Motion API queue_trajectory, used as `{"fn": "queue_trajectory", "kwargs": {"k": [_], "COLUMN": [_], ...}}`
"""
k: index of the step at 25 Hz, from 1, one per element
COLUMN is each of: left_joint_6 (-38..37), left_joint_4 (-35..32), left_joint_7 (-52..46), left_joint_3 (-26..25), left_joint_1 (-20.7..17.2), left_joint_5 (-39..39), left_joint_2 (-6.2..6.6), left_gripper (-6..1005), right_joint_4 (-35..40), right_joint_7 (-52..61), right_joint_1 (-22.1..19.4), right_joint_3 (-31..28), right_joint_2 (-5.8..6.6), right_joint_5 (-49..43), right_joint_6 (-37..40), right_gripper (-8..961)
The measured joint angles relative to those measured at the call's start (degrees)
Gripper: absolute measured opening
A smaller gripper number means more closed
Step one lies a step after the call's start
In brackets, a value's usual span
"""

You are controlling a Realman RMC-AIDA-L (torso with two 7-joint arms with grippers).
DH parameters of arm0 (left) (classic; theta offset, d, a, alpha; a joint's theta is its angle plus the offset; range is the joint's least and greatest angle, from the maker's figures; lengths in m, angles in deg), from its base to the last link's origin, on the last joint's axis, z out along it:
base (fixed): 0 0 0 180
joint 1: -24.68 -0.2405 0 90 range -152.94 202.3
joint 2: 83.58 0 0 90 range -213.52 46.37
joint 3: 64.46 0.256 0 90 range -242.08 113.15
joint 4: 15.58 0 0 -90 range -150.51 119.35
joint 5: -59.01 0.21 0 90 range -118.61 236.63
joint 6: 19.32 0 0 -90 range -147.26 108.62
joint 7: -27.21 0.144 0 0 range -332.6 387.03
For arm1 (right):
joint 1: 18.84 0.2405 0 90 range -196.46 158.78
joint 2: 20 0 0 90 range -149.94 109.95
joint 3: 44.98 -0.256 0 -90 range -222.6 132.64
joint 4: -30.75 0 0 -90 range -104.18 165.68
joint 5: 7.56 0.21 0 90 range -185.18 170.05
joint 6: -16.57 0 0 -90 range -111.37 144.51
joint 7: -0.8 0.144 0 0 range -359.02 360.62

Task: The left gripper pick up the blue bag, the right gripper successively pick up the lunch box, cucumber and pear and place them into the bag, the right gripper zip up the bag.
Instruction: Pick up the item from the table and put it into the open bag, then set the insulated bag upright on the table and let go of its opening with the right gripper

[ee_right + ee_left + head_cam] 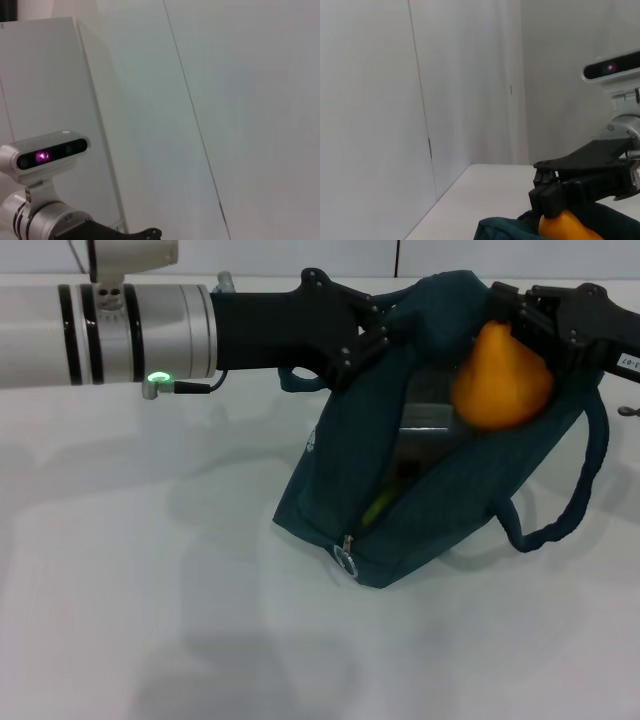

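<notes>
The blue bag (420, 510) stands open on the white table, with its zipper ring pull (345, 559) at the near end. My left gripper (378, 330) is shut on the bag's upper edge and holds it up. My right gripper (508, 318) is shut on the orange-yellow pear (502, 382) and holds it just above the bag's mouth. Inside the bag I see part of the clear lunch box (428, 422) and a strip of the green cucumber (378, 507). The left wrist view shows the right gripper (555, 197) on the pear (565, 227) above the bag (502, 231).
One loop handle (580, 490) of the bag hangs down to the right onto the table (150, 590). The right wrist view shows white wall panels and the left arm's wrist camera (47, 155) and part of its gripper.
</notes>
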Motion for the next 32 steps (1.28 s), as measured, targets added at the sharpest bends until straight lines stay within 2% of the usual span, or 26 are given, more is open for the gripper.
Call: {"fn": "queue_trajectory", "kwargs": {"k": [11,18,24,27,29,32], "left_joint_6": [0.0,0.1,0.3,0.7,0.9,1.2], "left_joint_4": [0.0,0.0,0.2,0.2,0.3,0.4], "left_joint_7": [-0.2,-0.1,0.2,0.3,0.3,0.3], "left_joint_3": [0.0,0.0,0.0,0.0,0.0,-0.1], "left_joint_1": [0.0,0.0,0.0,-0.1,-0.2,-0.4], "left_joint_5": [0.0,0.0,0.0,0.0,0.0,0.3], "left_joint_2": [0.00,0.00,0.00,0.00,0.00,0.01], "left_gripper": [48,48,48,48,48,48], "right_joint_4": [0.6,2.4,2.7,2.9,3.2,5.4], "right_joint_7": [-0.6,-0.6,-1.3,-5.1,-7.6,-7.3], "right_joint_1": [0.2,-0.4,-2.6,-5.7,-8.0,-11.4], "right_joint_3": [3.1,2.3,2.2,2.2,2.3,2.8], "right_joint_2": [-0.29,-0.39,-0.43,-0.27,0.30,1.67], "right_joint_5": [-1.2,-0.2,4.3,9.0,10.4,8.8], "right_joint_6": [-5.1,-1.1,-0.1,5.2,10.4,15.5], "right_gripper": [47,63,274,378,448,478]}}
